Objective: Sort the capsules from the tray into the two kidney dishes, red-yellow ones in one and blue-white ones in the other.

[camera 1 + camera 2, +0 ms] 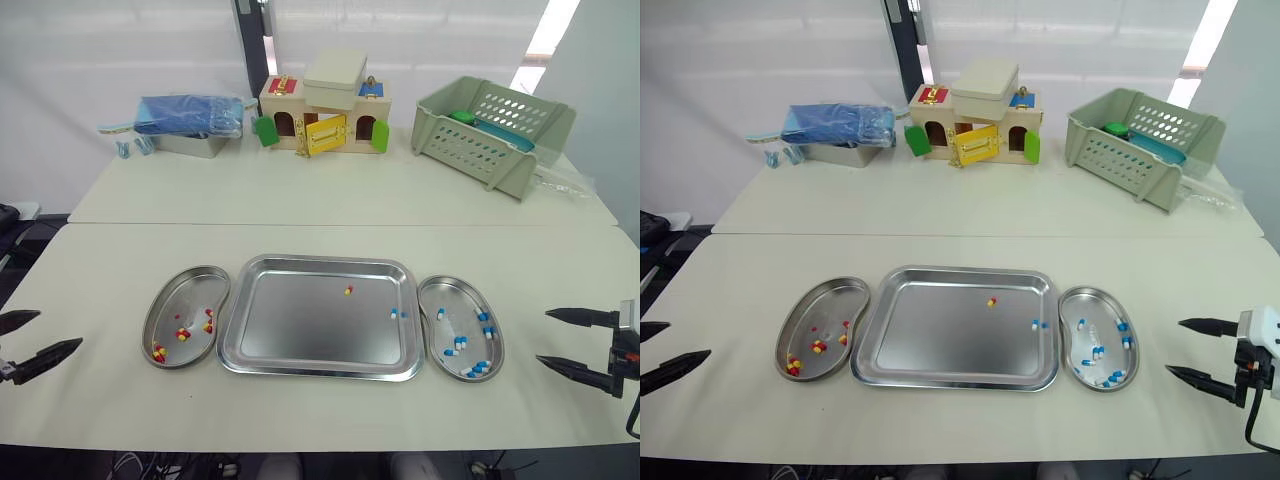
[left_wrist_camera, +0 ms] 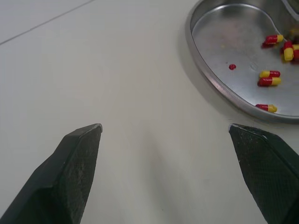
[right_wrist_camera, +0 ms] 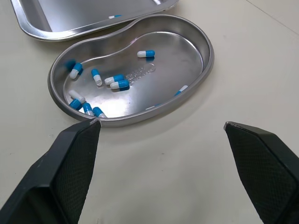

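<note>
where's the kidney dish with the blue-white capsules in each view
Left eye view: the blue-white dish lies lower right, beside the right edge of the tray.
Right eye view: same spot, right of the tray.
Right wrist view: just ahead of the open right fingers, with a tray corner beyond it.
Left wrist view: this dish is the other dish, holding red-yellow capsules.
Shared landmark: the tray.

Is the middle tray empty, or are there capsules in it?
Not empty. One red-yellow capsule and one blue-white capsule lie in the tray, toward its right side.
</note>
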Motion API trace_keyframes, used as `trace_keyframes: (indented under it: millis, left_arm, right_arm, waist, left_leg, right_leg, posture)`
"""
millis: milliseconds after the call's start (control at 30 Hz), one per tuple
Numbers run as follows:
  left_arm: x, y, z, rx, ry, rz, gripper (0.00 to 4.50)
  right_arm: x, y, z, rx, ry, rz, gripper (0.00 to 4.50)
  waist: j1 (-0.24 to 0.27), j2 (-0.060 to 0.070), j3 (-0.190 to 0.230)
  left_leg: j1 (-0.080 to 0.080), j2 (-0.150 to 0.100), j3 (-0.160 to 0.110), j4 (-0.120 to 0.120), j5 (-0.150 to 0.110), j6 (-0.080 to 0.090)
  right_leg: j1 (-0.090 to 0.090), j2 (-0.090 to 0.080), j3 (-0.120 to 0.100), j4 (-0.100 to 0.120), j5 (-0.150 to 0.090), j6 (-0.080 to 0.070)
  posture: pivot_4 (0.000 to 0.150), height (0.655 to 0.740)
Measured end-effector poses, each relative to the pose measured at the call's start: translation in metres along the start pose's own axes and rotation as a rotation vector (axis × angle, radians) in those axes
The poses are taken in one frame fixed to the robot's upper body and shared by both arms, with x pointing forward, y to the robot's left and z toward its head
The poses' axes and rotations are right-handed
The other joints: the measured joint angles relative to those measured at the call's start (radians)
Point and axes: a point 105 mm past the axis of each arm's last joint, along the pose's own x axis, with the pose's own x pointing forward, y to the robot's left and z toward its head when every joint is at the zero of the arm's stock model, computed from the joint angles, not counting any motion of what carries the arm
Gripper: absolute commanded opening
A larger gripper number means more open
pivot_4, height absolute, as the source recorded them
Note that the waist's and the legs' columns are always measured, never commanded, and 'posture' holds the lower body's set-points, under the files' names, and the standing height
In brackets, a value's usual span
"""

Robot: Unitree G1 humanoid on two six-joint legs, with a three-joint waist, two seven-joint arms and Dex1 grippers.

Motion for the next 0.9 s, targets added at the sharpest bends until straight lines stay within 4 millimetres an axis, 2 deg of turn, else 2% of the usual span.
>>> trace_keyframes:
  millis: [133,233,400,433,500,767,900]
  left_arm:
    - [0.016,-0.014,0.01,0.048,-0.019,-0.073,4.5]
    - [0.033,-0.027,0.028,0.103,-0.05,-0.147,4.5]
    - [0.079,-0.074,0.068,0.2,-0.127,-0.363,4.5]
    - [0.083,-0.079,0.071,0.204,-0.127,-0.383,4.5]
    - [0.099,-0.098,0.09,0.209,-0.181,-0.454,4.5]
    - [0.147,-0.174,0.133,0.136,-0.286,-0.663,4.5]
    - [0.172,-0.202,0.153,0.167,-0.334,-0.637,4.5]
  right_arm:
    - [0.007,0.02,0.003,0.016,-0.071,0.046,4.47]
    - [0.006,0.04,0.007,0.029,-0.094,0.081,4.47]
    - [0.017,0.079,0.015,0.11,-0.281,0.058,4.47]
    - [0.018,0.083,0.015,0.115,-0.288,0.061,4.47]
    - [0.02,0.096,0.015,0.126,-0.318,0.057,4.47]
    - [0.041,0.121,0.013,0.118,-0.404,0.035,4.47]
    - [0.046,0.125,0.013,0.122,-0.426,0.01,4.47]
  waist:
    - [0.002,0.0,0.0]
    - [0.008,0.0,0.0]
    - [0.008,-0.001,-0.001]
    - [0.006,-0.001,-0.001]
    - [0.002,-0.001,-0.001]
    - [0.004,0.0,-0.001]
    - [0.004,0.0,-0.001]
  left_leg:
    - [0.0,0.0,0.0,0.001,0.0,0.0]
    - [0.0,0.0,-0.001,0.001,0.0,0.0]
    - [-0.001,0.0,-0.001,0.001,0.0,-0.001]
    - [-0.001,0.0,-0.001,0.001,0.0,-0.001]
    - [0.0,0.0,-0.001,0.001,0.0,-0.001]
    - [0.0,0.0,-0.001,0.002,0.001,-0.001]
    - [0.0,0.0,-0.002,0.002,0.001,-0.002]
  right_leg:
    - [0.001,0.0,0.0,0.0,0.0,0.0]
    - [0.001,0.0,-0.001,0.0,0.0,0.0]
    - [0.002,0.0,-0.002,0.0,0.0,0.0]
    - [0.002,0.0,-0.002,0.0,0.0,0.0]
    - [0.002,0.0,-0.001,0.001,0.0,0.0]
    - [0.002,0.001,-0.001,0.001,0.0,0.0]
    - [0.003,0.001,-0.001,0.001,0.0,0.0]
  posture:
    - [0.15,0.74]
    - [0.15,0.74]
    - [0.15,0.74]
    - [0.15,0.74]
    - [0.15,0.74]
    - [0.15,0.74]
    - [0.15,0.74]
